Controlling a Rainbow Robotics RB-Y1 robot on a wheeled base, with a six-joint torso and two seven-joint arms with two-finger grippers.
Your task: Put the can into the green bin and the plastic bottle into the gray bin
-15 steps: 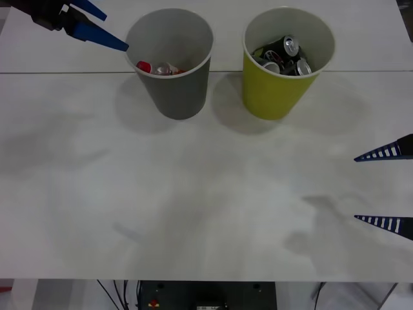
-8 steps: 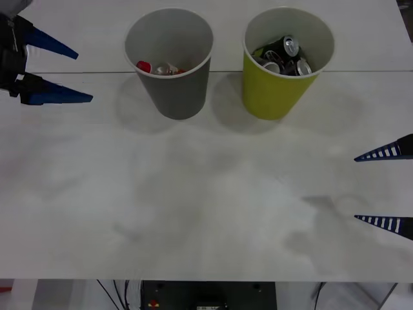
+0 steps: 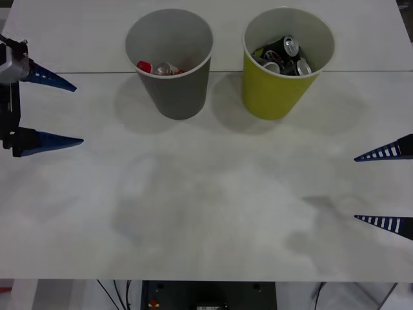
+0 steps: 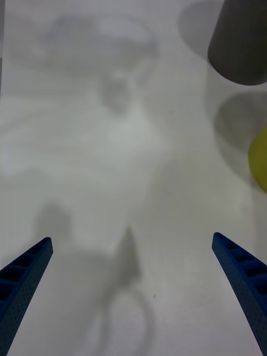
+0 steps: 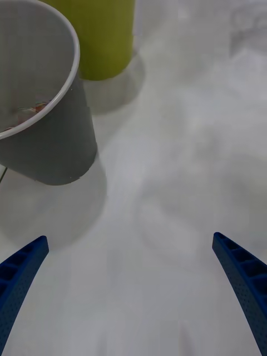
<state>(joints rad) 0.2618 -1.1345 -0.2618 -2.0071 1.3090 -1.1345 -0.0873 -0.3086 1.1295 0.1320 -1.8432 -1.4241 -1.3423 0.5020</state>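
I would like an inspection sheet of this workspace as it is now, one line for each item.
Surface: white table, bare in front of the bins.
Job's things: gray bin holds the plastic bottle; green bin holds cans.
Clutter: nothing seen.
Grippers: left tool open at the table's left edge; right tool open at its right edge.
Cables: dark cables below the front edge.
Surroundings: a black device below the table's front edge.

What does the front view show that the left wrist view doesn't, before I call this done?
Front view alone: cans inside the green bin, the plastic bottle inside the gray bin, the open left gripper and open right gripper at the table's edges. Both: gray bin, green bin, their bases resting on the table.
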